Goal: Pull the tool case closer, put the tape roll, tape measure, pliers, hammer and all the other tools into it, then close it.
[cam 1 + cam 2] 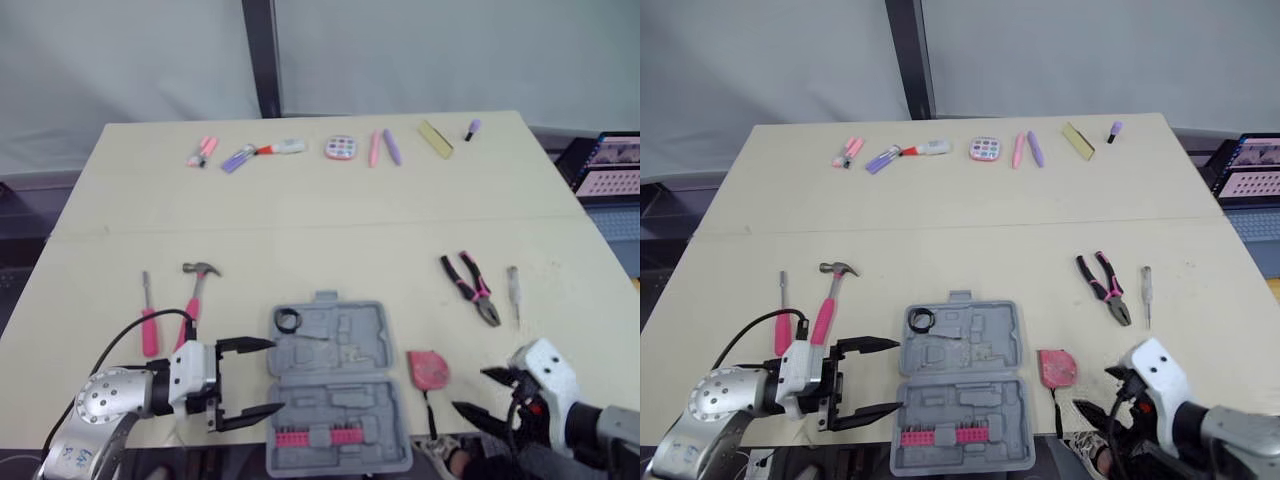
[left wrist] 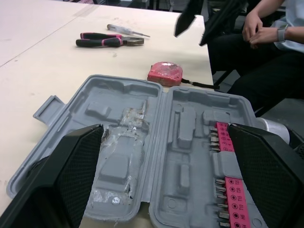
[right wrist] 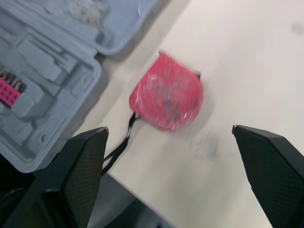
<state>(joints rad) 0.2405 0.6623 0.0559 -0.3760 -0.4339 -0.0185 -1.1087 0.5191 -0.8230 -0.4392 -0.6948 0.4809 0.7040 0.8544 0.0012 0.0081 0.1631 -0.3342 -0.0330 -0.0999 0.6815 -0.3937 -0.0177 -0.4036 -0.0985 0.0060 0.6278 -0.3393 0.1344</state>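
Tape roll (image 1: 287, 320) sits inside open tool case (image 1: 345, 402).

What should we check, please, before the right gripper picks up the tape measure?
1. Tool case open and near the front edge of the table: ok.
2. Tape roll in the case: ok.
3. Right gripper fingers open, with the tape measure lined up between them: ok.
4. Tape measure's cord free: cannot tell; it runs toward the table's edge.
5. Left gripper away from the tape measure: ok, open at the case's left side.
6. Hammer and pliers packed: not ok, both lie on the table.
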